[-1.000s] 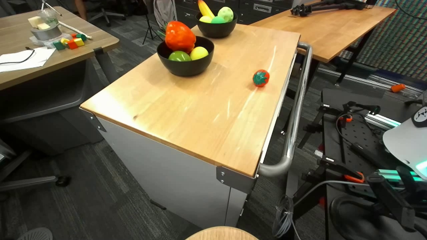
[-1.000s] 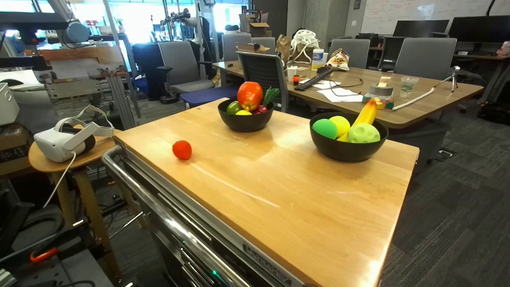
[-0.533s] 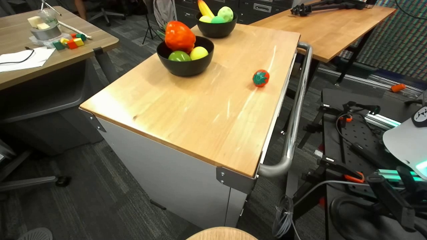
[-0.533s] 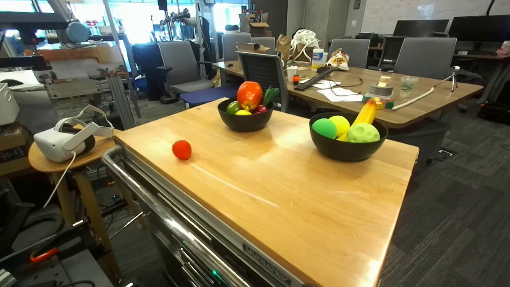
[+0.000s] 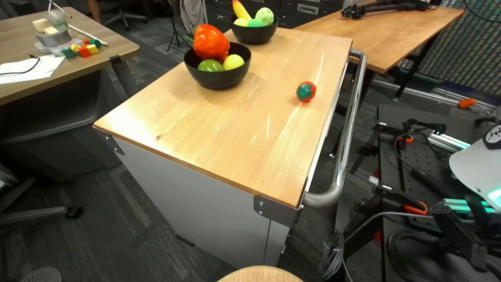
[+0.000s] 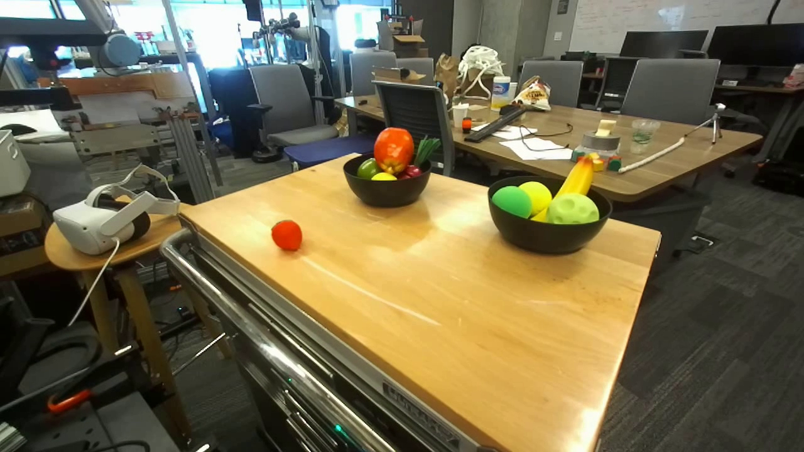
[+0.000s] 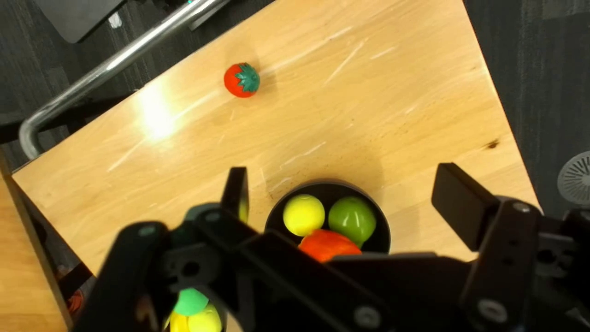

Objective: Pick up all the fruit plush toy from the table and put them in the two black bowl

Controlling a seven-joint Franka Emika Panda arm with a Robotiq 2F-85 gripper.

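The black gripper (image 7: 343, 186) is spread wide and empty. In an exterior view, a round red toy fruit (image 6: 287, 235) is seen left of centre on the wooden table (image 6: 402, 295); other fruits (image 6: 512, 203) are held by a round black bowl (image 6: 387, 194) above centre and another black bowl (image 6: 548, 238) at right.

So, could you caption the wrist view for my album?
Open pincer framing a black bowl of toy fruit, one green-leafed red toy lying apart on the table.

On worktop (image 6: 452, 351), in an exterior view: loose fruit (image 6: 287, 235) at left. Behind it, rightward: bowl (image 6: 385, 196), pepper (image 6: 394, 149) inside. Farther right: second bowl (image 6: 546, 239), banana (image 6: 576, 178) and balls (image 6: 511, 202) inside.
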